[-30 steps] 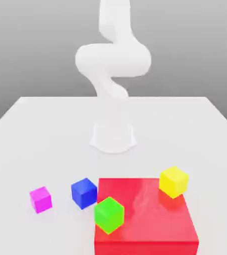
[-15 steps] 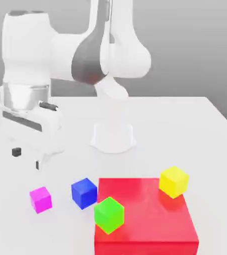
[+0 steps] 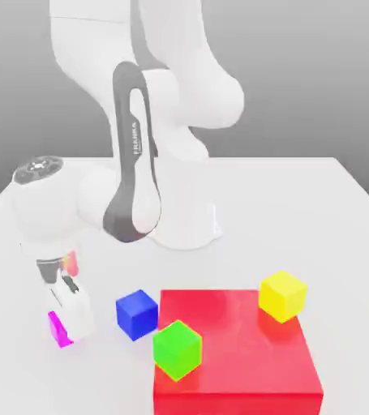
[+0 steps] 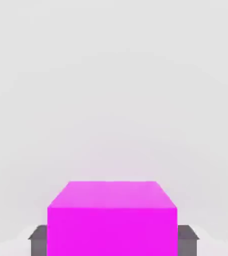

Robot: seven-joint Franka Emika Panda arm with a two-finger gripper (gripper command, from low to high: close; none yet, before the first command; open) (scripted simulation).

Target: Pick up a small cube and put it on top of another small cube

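The claw [image 4: 112, 242] is clamped on the magenta cube [image 4: 112, 231], one finger against each side. Near the claw sits the blue cube [image 3: 137, 314], apart from it.

The small magenta cube [image 4: 112, 231] sits flat on the desk [image 3: 244, 219] — bright, plain-sided, partly hidden at the exterior view's left. The deep blue cube [image 3: 137, 314] — plain, uncovered — rests near it.

Place: simulated robot lab | Signs: 1 white arm [image 3: 148, 97], bare grey backdrop [image 3: 301, 81], white tabletop [image 3: 276, 219] (all rather sterile)
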